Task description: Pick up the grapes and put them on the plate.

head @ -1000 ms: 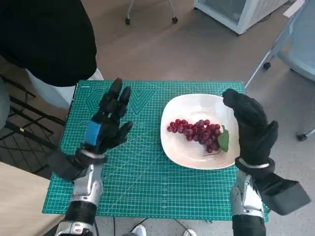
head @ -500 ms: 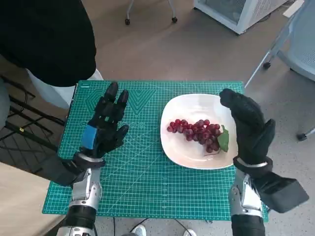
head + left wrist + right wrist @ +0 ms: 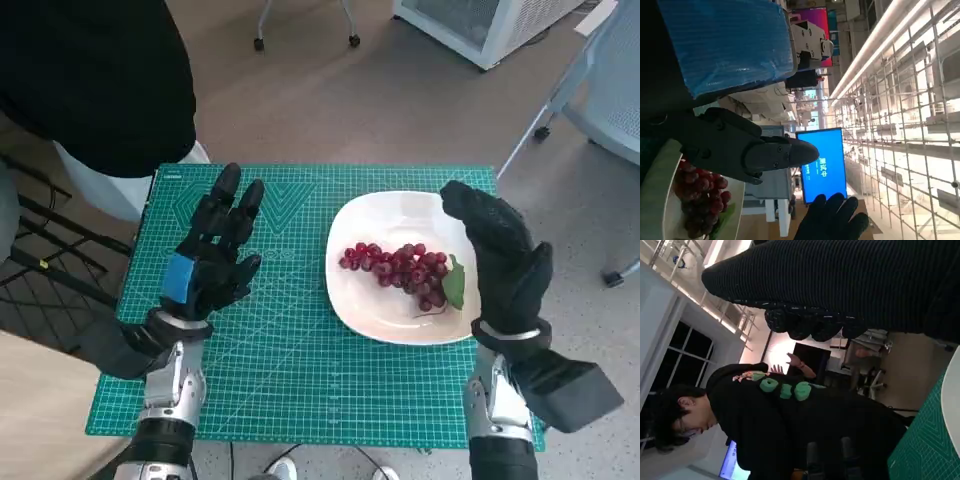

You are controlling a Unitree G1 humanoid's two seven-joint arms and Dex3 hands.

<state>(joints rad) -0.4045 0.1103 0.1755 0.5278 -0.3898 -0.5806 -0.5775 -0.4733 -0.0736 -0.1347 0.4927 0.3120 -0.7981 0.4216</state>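
Grapes (image 3: pixel 400 272) lay on the white plate (image 3: pixel 375 315), right of frame centre. Left hand (image 3: pixel 208 262) hovered over the green mat (image 3: pixel 290 370), fingers apart, empty. Right hand (image 3: pixel 498 262) stood at the plate's right edge, fingers extended, holding nothing.

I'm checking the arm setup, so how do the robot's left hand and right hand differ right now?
The left hand is black with blue tape across its back; the right hand wears a black knitted glove. The left hand is raised over the bare green mat, away from the plate; the right hand stands at the plate's right edge, beside the grapes. Both are open, holding nothing.
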